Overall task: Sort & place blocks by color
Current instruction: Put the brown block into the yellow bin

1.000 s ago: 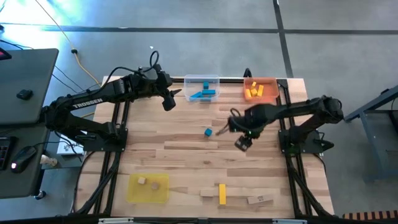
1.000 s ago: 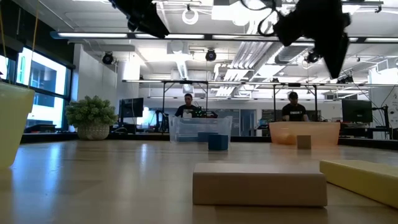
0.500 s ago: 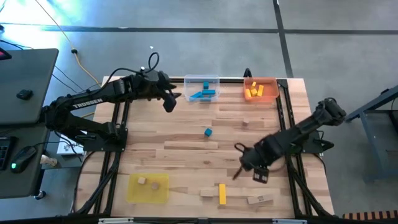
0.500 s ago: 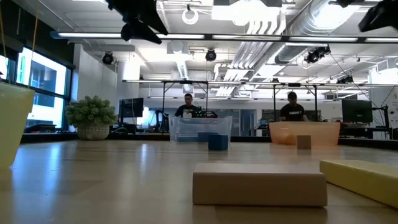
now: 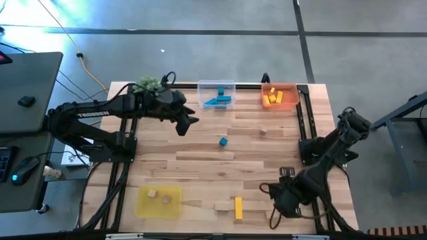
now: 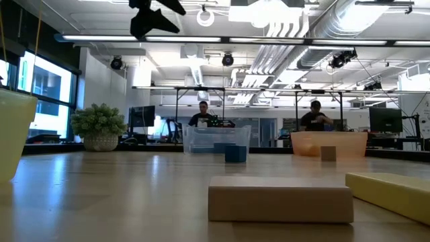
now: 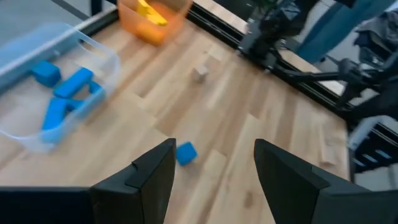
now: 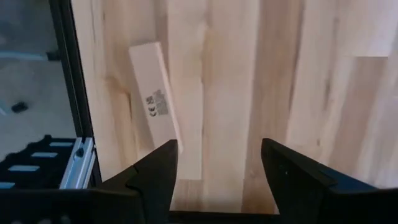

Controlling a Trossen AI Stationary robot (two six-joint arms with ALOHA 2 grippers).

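Tabletop (image 5: 200, 157): butcher-block planks of pale wood, streaked grain, satin sheen; reflective in the low view.
Clear tray (image 5: 217, 95), far edge: transparent plastic, glossy walls.
Orange tray (image 5: 279, 96), far right corner: translucent plastic, smooth.
Yellow tray (image 5: 159, 201), near left: translucent plastic, smooth.
Blue cube (image 5: 223, 141), mid-table: painted wood, flat matt colour.
Yellow bar (image 5: 239, 207), near edge: painted, matt.
Plain bar (image 8: 155, 99), near right corner: unpainted light wood, smooth faces, small printed mark.
Plain block (image 6: 280, 199), near edge: bare pale wood, matt.
Left gripper (image 7: 213, 174), right gripper (image 8: 217, 177): dark matt plastic fingers.
Table frame rails (image 5: 122, 172): black metal.
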